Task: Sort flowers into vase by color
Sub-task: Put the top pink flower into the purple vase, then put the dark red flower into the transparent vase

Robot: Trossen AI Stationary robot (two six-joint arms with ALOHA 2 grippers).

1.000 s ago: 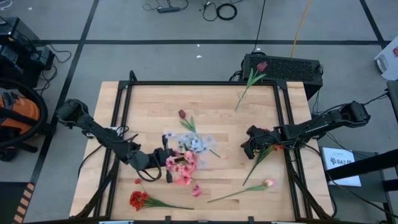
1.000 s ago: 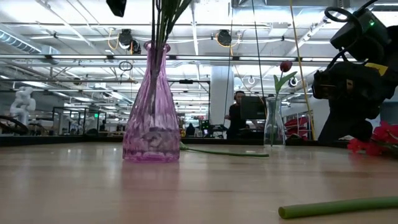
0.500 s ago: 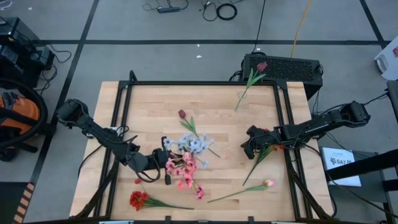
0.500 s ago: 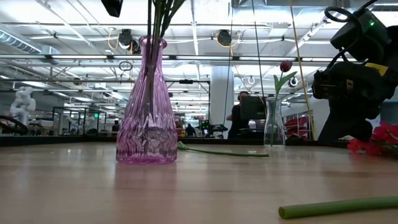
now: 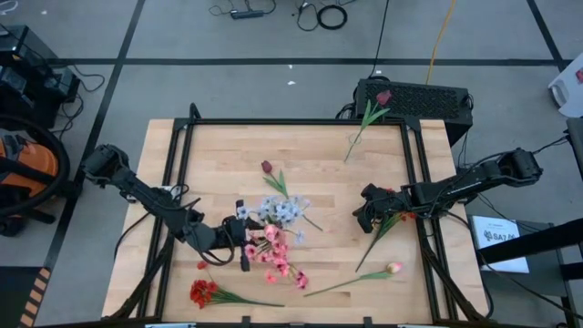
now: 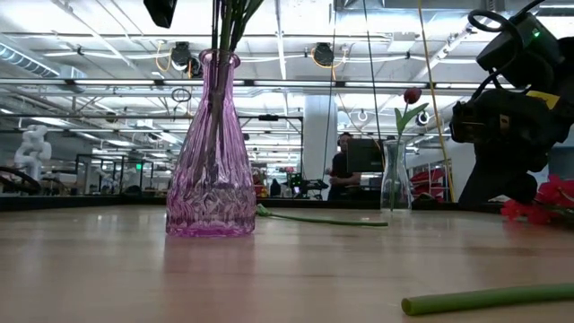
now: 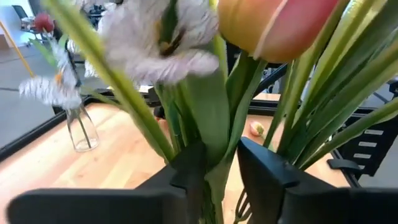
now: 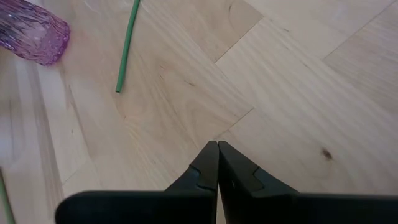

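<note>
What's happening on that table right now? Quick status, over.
Left gripper open around stems in the purple vase. Right gripper shut, empty, above bare table. Loose flowers still unsorted.

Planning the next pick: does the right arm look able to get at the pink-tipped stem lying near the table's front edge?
Probably yes. The pink-tipped stem lies on bare wood just in front of the right gripper, which is shut and empty, with only a loose green-stemmed flower beside it.

Showing pink, ribbed glass on the vase (image 6: 212,152); wearing pink and pale blue-white heads on the bunched flowers (image 5: 273,232); glowing red on a spray (image 5: 202,292); displaying pale, blond grain across the table (image 5: 319,173).
</note>
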